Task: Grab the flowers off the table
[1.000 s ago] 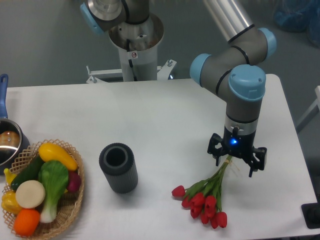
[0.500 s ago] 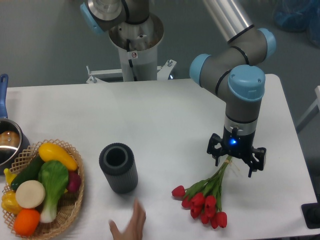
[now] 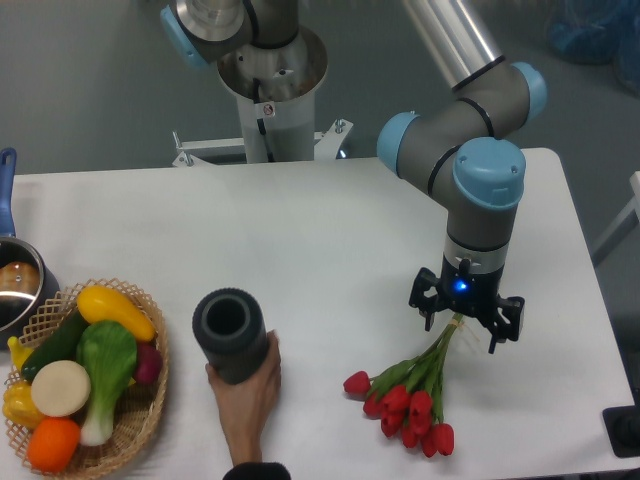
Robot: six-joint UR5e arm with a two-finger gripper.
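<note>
**One new hand in the scene, and the gripper is hovering above the stems**

Your black two-finger gripper (image 3: 462, 322) stands over the thin green stem ends of the bunch of red tulips with closed buds (image 3: 410, 395). The stems lie below its fingers, which are fully open and do not pinch them. The buds lie on the large white matte tabletop (image 3: 300, 240), so nothing is lifted yet.

Against the earlier views, the gripper has shifted very slightly left and down, while the flowers lie as they did. My reading: the lift has not started yet.

The larger change is beside it. A bare human hand (image 3: 245, 395) has come in from the near edge and now grips the dark ribbed cylindrical cup (image 3: 230, 335), which has been nudged a little leftward. It is well apart from the tulips, but keep an eye on it.

On writing: a small red-and-white sticker on the grey robot pedestal (image 3: 268, 110) is too small to read. No brand shows.
</note>
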